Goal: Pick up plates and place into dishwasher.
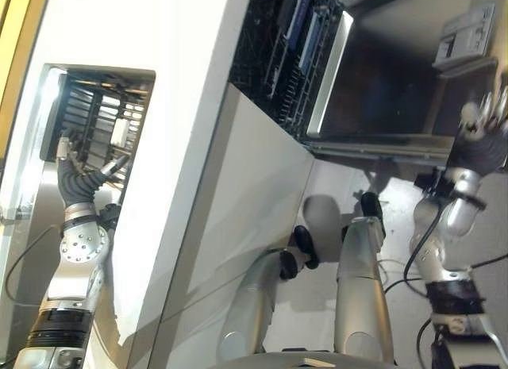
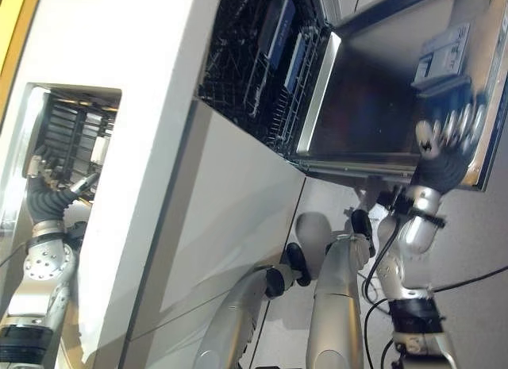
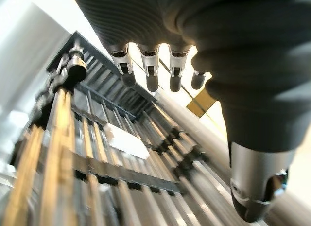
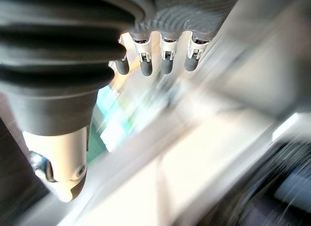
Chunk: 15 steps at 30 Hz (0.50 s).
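With the left hand (image 1: 77,174) open-fingered at the sink rack (image 1: 99,127) and the right hand (image 2: 448,143) empty beside the dishwasher door (image 2: 373,107), nothing's gripped, so a careless reach could snag rack wires.

We're in a kitchen, domestic-style. Evidence: a built-in dishwasher (image 2: 333,91) under a white tabletop (image 1: 151,36), its steel-lined door (image 2: 373,107) dropped open, a detergent dispenser (image 2: 438,58) on the inner face. The dark wire rack (image 2: 254,59) is inside it, with blue flat items (image 2: 276,26) standing in its tines. White cabinet fronts (image 2: 230,218) run beside it. Set into the tabletop we see a sink (image 1: 32,147) holding a dark slatted drying rack (image 1: 99,123); the left wrist view shows that rack's ribs close up. Pale smooth floor (image 1: 325,194) below.
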Tool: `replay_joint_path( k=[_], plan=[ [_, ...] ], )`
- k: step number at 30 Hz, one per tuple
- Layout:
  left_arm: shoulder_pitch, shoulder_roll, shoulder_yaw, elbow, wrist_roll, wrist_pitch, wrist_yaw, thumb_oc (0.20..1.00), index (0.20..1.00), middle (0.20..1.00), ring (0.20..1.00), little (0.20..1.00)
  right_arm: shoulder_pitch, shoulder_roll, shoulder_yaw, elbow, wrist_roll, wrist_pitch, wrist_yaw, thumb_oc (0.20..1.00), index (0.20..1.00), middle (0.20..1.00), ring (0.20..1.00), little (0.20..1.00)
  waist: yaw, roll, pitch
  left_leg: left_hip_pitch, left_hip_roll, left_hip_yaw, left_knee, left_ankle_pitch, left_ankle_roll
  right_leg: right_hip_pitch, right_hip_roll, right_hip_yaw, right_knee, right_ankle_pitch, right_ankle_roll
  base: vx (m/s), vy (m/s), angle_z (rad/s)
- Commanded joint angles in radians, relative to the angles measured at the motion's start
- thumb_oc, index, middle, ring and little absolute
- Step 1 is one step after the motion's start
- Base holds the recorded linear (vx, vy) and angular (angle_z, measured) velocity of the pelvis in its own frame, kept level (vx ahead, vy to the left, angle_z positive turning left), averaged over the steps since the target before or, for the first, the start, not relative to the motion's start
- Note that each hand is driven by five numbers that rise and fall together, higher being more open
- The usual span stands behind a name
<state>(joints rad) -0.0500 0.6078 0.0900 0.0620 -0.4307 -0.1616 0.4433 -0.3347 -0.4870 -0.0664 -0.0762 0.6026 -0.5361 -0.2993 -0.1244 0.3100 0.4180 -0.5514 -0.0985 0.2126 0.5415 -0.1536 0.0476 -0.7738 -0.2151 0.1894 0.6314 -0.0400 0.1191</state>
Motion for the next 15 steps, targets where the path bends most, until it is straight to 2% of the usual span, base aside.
replay_joint_path(
  k=[1,8,15],
  plan=[
    [-0.035,-0.049,-0.004,-0.076,-0.049,-0.054,-0.022,1.000,1.000,1.000,1.000,1.000,-0.094,-0.033,0.020,-0.103,0.020,0.034,0.062,1.000,1.000,1.000,1.000,1.000,-0.036,0.034,0.082,0.093,0.004,-0.081,-0.038,0.027,-0.049,0.142,0.027,-0.063,-0.037,-0.063,-0.074,0.07,-0.002,0.12],
    [-0.048,-0.067,-0.032,-0.075,-0.026,-0.025,-0.017,1.000,1.000,1.000,1.000,1.000,-0.080,0.002,0.082,-0.090,0.010,0.096,0.089,1.000,1.000,1.000,1.000,1.000,0.010,0.000,0.035,0.166,-0.007,-0.123,-0.103,0.056,-0.051,0.252,0.003,-0.098,-0.127,-0.039,-0.070,0.07,0.013,0.19],
    [-0.042,-0.072,-0.031,-0.085,-0.001,-0.007,-0.015,1.000,1.000,1.000,1.000,1.000,-0.075,0.037,0.118,-0.084,-0.018,0.104,0.079,1.000,1.000,1.000,1.000,1.000,0.061,-0.031,-0.013,0.217,-0.015,-0.152,-0.187,0.099,-0.049,0.339,-0.016,-0.144,-0.225,-0.001,-0.064,0.05,0.007,0.22]
  ],
)
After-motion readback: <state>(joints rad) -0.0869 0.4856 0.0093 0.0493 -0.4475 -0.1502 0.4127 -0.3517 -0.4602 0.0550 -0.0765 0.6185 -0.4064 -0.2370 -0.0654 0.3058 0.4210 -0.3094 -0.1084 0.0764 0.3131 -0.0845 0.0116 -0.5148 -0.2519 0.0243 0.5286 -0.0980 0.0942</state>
